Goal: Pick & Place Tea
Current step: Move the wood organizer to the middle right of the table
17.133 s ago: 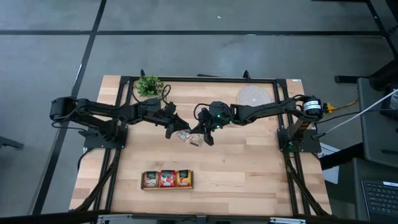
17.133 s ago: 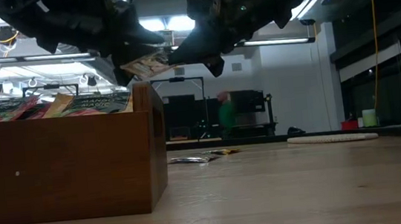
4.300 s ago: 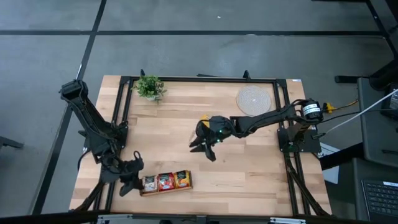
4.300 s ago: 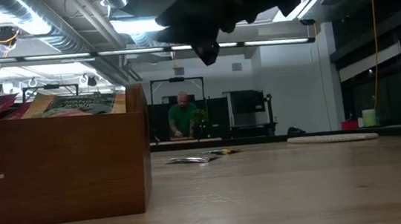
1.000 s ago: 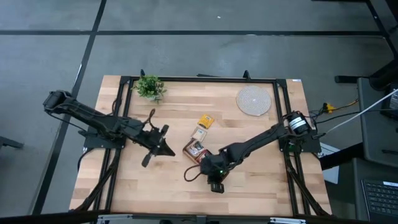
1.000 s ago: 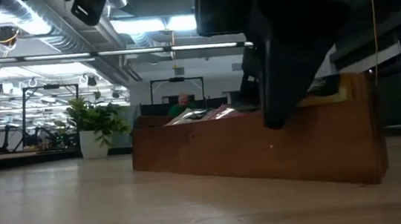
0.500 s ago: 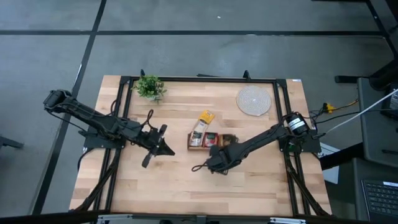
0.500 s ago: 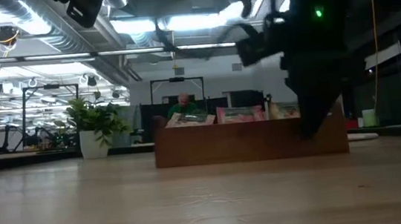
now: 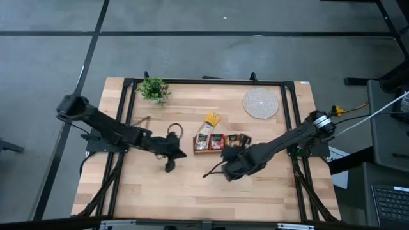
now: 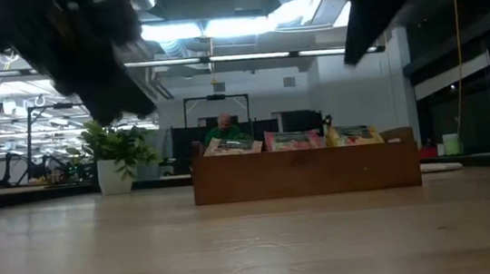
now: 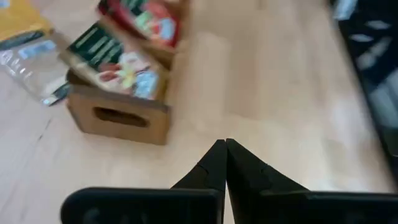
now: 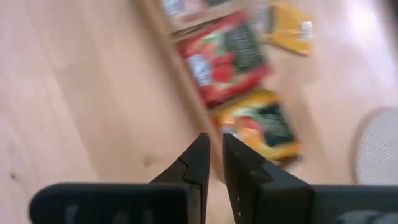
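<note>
The wooden tray (image 9: pixel 222 142) has stayed where it was since half a second back, and the right gripper (image 9: pixel 225 167) has drawn off it, now hanging just beside its near edge, fingers a narrow slit apart, empty. Tea sachets (image 9: pixel 218 141) fill the tray; a yellow sachet (image 9: pixel 211 119) lies touching its far left corner. The left gripper (image 9: pixel 170 165), pinched shut and empty, hovers left of the tray.

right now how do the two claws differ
The left claw is shut tight, its tips meeting; the right claw shows a narrow gap and holds nothing. In the high view, the left claw hangs over bare table left of the tray, well apart; the right claw sits at the tray's near wall. Both are dark two-finger claws, empty.
</note>
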